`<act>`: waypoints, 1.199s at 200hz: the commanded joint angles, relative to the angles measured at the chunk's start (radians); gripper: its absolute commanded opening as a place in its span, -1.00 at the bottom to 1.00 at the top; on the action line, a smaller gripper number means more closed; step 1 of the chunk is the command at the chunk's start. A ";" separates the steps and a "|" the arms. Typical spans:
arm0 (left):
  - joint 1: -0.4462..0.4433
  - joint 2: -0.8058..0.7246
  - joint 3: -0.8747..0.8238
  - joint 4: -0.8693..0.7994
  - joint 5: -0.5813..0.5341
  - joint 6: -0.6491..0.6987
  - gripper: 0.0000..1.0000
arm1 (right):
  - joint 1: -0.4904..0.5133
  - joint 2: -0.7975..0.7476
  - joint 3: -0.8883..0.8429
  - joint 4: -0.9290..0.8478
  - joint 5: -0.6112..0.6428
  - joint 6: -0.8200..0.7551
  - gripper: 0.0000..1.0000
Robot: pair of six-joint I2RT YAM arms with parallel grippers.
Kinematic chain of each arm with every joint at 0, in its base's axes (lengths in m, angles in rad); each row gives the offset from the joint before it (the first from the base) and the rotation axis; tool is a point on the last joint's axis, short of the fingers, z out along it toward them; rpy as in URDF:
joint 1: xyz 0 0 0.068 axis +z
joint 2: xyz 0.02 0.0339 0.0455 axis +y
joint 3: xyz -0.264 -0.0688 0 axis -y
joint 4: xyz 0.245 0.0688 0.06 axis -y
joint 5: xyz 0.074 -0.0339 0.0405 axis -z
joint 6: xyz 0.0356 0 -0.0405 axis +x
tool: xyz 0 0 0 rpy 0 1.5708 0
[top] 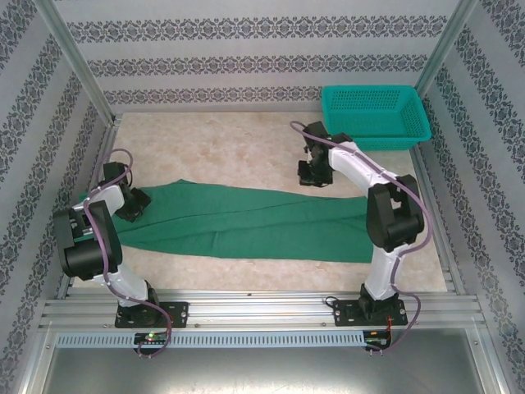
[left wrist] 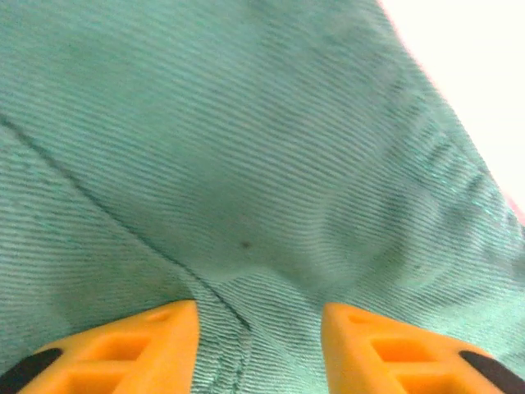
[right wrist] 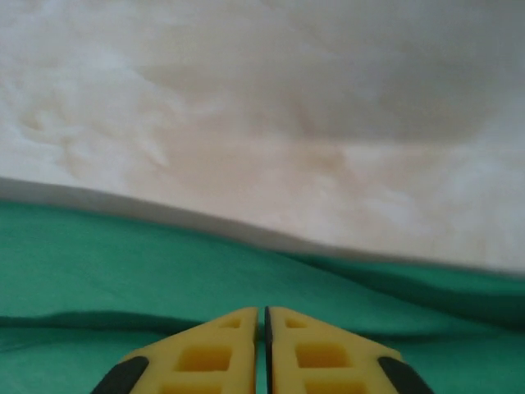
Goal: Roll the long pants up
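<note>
Top external: long pants [top: 246, 223] lie flat (teal basket [top: 376, 141] well apart).

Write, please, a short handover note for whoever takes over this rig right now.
Left pincer: open, close over the left end of the long pants.
Right pincer: shut, nothing visible between its fingers, at the pants' far edge.
Pants: lying flat, stretched left to right across the table.
Done: no roll started yet.
Left to do: probably grip one end and roll up the whole length.
</note>
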 commanded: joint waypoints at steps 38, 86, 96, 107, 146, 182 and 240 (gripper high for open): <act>-0.207 0.004 0.209 -0.077 -0.112 0.055 0.24 | -0.319 -0.190 -0.205 0.011 0.059 0.007 0.60; -0.222 0.071 0.207 -0.046 -0.076 0.055 0.21 | -0.489 -0.172 -0.175 -0.038 0.111 -0.054 0.63; -0.223 0.065 0.188 -0.034 -0.080 0.056 0.21 | -0.522 -0.169 -0.174 -0.039 0.102 -0.057 0.63; -0.223 0.064 0.182 -0.036 -0.077 0.062 0.21 | -0.554 -0.173 -0.183 -0.025 0.092 -0.052 0.63; -0.225 0.084 0.203 -0.041 -0.054 0.075 0.21 | -0.639 -0.122 -0.193 0.000 0.055 -0.037 0.64; -0.227 0.118 0.234 -0.039 -0.041 0.076 0.21 | -0.646 -0.048 -0.211 0.054 0.020 -0.016 0.63; -0.234 0.143 0.221 -0.018 -0.013 0.070 0.21 | -0.646 0.020 -0.177 0.129 -0.011 -0.005 -1.00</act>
